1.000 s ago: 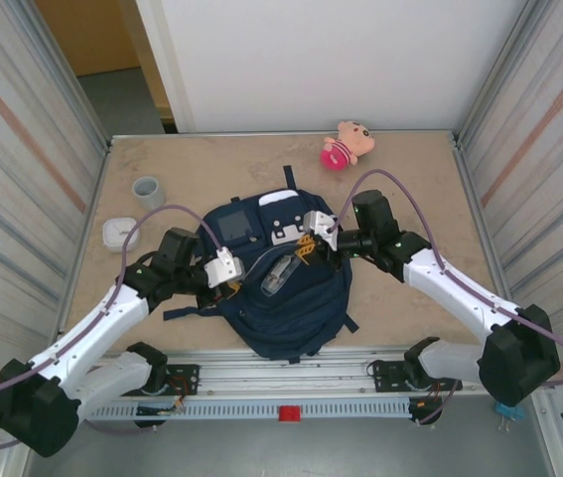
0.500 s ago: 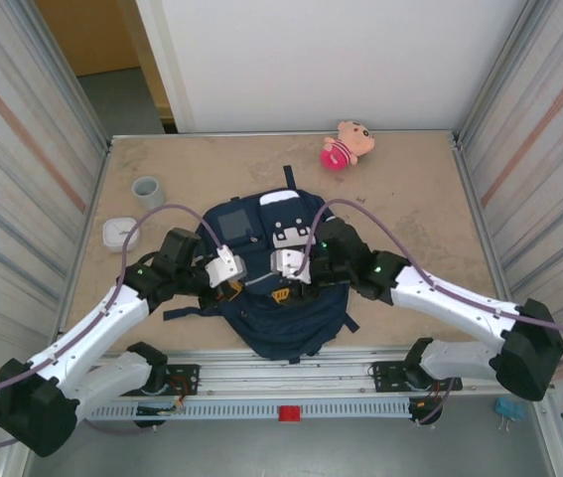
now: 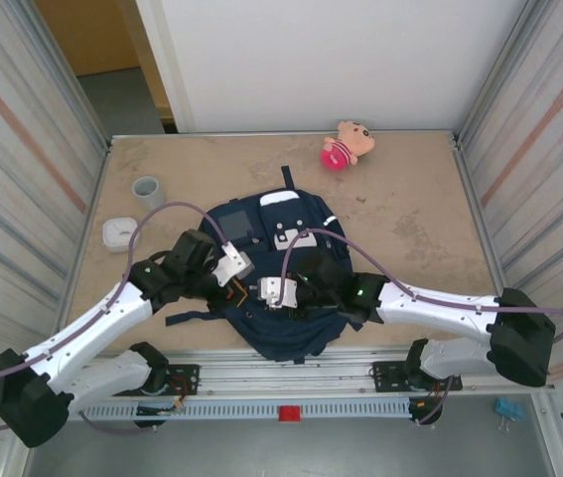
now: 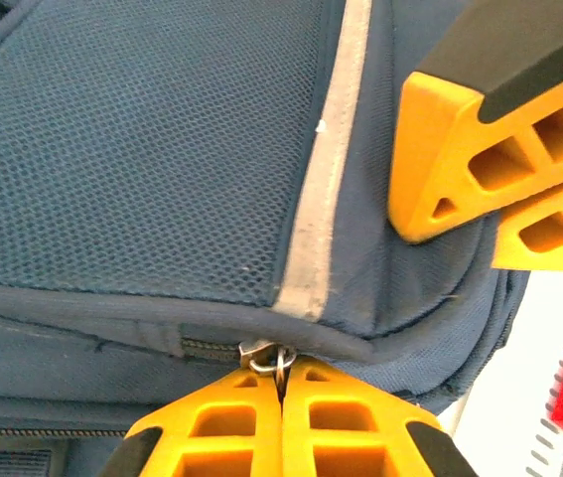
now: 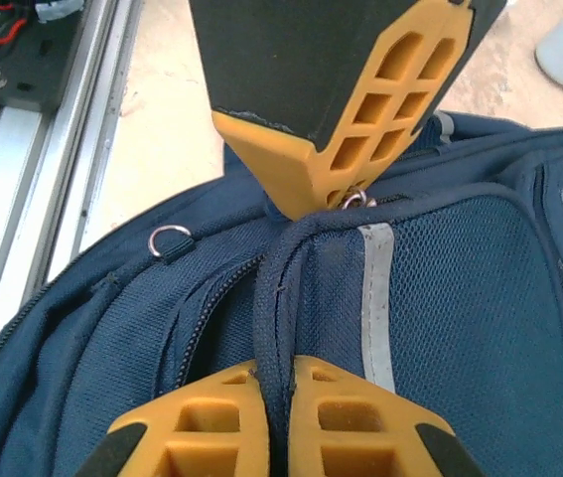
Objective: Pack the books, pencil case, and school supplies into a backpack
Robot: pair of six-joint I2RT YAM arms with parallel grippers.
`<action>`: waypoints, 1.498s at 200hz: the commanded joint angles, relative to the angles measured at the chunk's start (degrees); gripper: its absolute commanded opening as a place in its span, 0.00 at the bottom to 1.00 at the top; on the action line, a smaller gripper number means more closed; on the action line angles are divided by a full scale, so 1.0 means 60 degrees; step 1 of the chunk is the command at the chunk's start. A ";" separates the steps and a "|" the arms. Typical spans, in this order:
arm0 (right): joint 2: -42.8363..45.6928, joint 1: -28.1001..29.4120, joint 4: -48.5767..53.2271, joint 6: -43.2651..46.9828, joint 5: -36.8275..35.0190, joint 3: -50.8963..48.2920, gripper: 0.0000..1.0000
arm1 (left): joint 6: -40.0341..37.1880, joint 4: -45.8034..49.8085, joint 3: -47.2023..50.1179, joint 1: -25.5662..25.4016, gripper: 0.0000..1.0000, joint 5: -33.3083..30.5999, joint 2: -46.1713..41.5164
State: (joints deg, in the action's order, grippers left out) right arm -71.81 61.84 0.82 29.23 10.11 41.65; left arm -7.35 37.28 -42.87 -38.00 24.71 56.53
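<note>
Inspection finding: the backpack (image 3: pixel 291 333) lies flat at the centre of the table (image 3: pixel 410 199), its carry loop toward 12 o'clock and its base toward 6 o'clock by the arm mounts. Both arms meet over its lower half, the left reaching in from 9 o'clock and the right from 3 o'clock. The left gripper (image 4: pixel 281 373) has its jaws fully together on the metal zip pull (image 4: pixel 277 356), which sits at the end of a zip line just below the pale stripe (image 4: pixel 326 169). This grip is judged suited to running the slider along its track. The right gripper (image 5: pixel 273 383) is pinched tight on a raised fabric ridge (image 5: pixel 273 298) of the backpack, directly at 6 o'clock from the left gripper as its own camera frames it. The two tools are near but apart. This second grip appears to anchor and tension the cloth so the zip can travel without the fabric bunching. A second ring (image 5: pixel 172 240) lies loose on the fabric at about 10 o'clock from the right fingers. What the backpack contains cannot be told, as the zip gap shows only dark cloth. The step is judged to be zip work late in packing. A pink toy (image 3: pixel 346 145) sits at 1 o'clock and a grey cup (image 3: pixel 148 191) at 10 o'clock, both well apart from the backpack.
</note>
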 commanded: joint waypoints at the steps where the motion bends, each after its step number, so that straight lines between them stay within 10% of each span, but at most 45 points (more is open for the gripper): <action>1: -0.0256 -0.0431 -0.1319 -0.0765 -0.0439 -0.0314 0.00 | 0.0829 -0.0105 -0.0449 -0.0415 0.00 0.1118 -0.0118; 66: -0.0374 -0.1018 -0.2024 -0.1096 0.0630 -0.0524 0.00 | 0.2492 -0.2037 0.0036 -0.1020 0.00 0.1389 -0.0229; 87: 0.0445 -0.1234 -0.0917 -0.2055 0.1495 -0.0515 0.38 | 0.2478 -0.1640 0.0164 -0.1020 0.00 0.0148 -0.0431; 161: 0.3824 -0.1416 0.2563 -1.2663 0.0894 -0.0924 0.53 | 0.2625 -0.1587 0.0386 -0.1020 0.00 -0.0679 -0.0462; 213: 0.4826 -0.1138 -0.0931 -1.8249 0.1022 -0.3482 0.65 | 0.2661 -0.1721 0.0436 -0.1034 0.00 -0.0632 -0.0362; 299: 0.3627 -0.0859 -0.3503 -1.9672 0.0272 -0.3671 0.57 | 0.2750 -0.1757 0.0467 -0.1150 0.00 -0.0634 -0.0417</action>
State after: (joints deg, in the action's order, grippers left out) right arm -47.48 56.97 -13.32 -83.79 13.08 19.38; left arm 8.08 30.11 -40.47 -44.38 22.17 54.68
